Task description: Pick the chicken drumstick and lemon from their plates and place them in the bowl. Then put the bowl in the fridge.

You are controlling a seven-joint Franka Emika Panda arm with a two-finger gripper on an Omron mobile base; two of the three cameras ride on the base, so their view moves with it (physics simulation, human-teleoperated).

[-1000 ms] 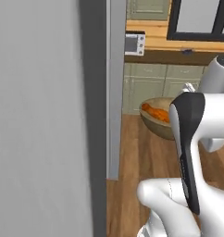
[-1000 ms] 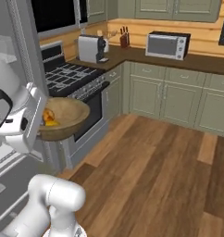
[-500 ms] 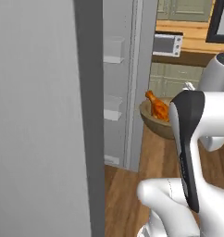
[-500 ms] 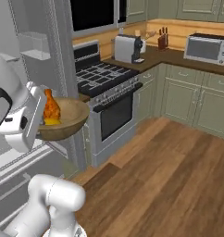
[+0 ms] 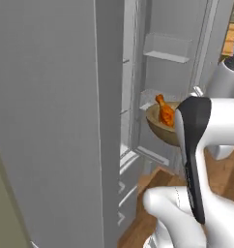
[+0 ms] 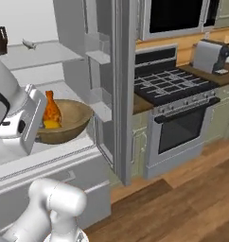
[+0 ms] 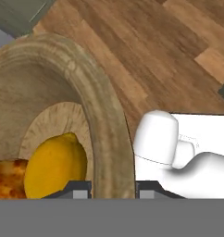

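The tan wooden bowl (image 6: 71, 118) hangs in the air at the open fridge (image 6: 38, 54), about level with a low white shelf. My gripper (image 7: 113, 190) is shut on the bowl (image 7: 109, 120), one fingertip inside its thick wall and one outside. The orange-brown chicken drumstick (image 6: 51, 108) stands in the bowl with its bone up, and the yellow lemon (image 7: 56, 164) lies beside it on the bowl's floor. In the left base view the bowl (image 5: 162, 130) and drumstick (image 5: 165, 112) show just past my forearm, before the fridge's door shelves (image 5: 167, 48). The plates are out of view.
A broad grey fridge panel (image 5: 51, 121) takes up the left of the left base view. The open fridge door's edge (image 6: 122, 94) stands right of the bowl. Beyond it are a stove (image 6: 178, 94), a coffee machine (image 6: 208, 54) on the counter, and wooden floor (image 6: 182, 203).
Both base views have swung round from the kitchen cabinets to the fridge's open interior, so the camera moved. The bowl, with drumstick and lemon, stays in my shut gripper.
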